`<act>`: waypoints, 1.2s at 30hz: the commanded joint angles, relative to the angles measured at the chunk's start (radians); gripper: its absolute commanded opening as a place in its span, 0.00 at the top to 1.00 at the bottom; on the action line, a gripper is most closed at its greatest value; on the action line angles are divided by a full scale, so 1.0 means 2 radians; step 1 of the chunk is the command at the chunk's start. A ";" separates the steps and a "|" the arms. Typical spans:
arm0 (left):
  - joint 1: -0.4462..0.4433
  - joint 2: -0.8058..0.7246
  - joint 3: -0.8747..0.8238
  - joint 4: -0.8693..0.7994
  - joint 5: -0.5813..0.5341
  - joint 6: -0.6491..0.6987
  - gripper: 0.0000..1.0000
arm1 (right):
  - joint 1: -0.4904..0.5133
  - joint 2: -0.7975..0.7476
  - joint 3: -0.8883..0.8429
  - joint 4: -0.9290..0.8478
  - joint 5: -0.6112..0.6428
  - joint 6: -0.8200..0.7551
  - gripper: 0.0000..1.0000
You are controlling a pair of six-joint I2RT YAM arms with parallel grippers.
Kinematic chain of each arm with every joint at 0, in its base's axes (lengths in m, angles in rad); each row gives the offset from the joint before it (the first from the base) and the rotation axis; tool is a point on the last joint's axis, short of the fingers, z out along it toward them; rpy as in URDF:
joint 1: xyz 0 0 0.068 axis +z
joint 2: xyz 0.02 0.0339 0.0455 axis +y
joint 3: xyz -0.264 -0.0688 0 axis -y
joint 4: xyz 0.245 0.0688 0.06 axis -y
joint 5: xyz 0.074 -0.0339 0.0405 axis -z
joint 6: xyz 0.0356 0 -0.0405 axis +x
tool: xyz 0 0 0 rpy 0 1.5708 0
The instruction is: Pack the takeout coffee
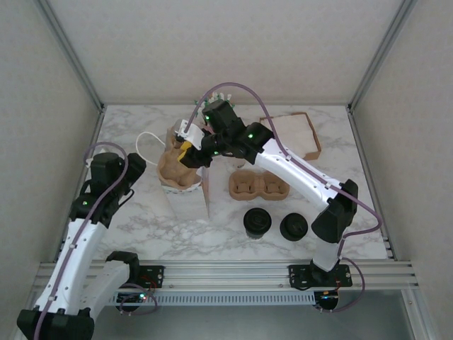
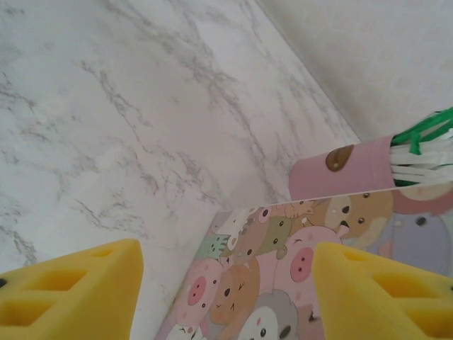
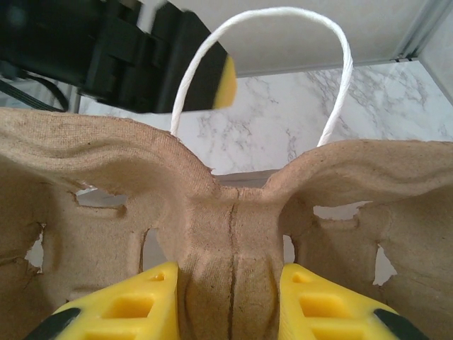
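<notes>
From above: takeout coffee [image 1: 257,222] upright at front centre of table [image 1: 141,219], beside second lidded cup [image 1: 293,227]; right gripper [image 1: 187,152] over white bag [image 1: 187,202] with pulp carrier [image 1: 175,170]. Left wrist: left gripper [image 2: 226,283] spread wide, empty, above table. Right wrist: pinched tight on carrier's middle ridge.

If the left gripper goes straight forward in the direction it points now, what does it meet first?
Most likely the cartoon-printed panel just ahead of the open left gripper; beyond its edge lies the marble table. Depth is hard to judge.
</notes>
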State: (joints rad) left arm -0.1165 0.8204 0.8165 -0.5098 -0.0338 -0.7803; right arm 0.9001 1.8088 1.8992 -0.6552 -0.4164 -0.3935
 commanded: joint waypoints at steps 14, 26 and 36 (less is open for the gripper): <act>0.024 0.323 0.088 0.295 0.186 0.025 0.35 | 0.004 -0.028 -0.024 0.000 0.004 0.013 0.69; -0.043 0.366 0.077 0.309 0.300 0.075 0.41 | 0.012 -0.028 -0.015 -0.023 0.029 -0.007 0.69; -0.057 0.370 0.069 0.283 0.316 0.094 0.42 | 0.012 -0.046 -0.019 -0.082 0.082 -0.059 0.69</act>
State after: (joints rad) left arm -0.2131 1.5726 0.9562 0.0742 0.5594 -0.6273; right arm 0.9215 1.7660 1.8584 -0.7704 -0.3149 -0.4637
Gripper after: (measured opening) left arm 0.584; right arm 0.309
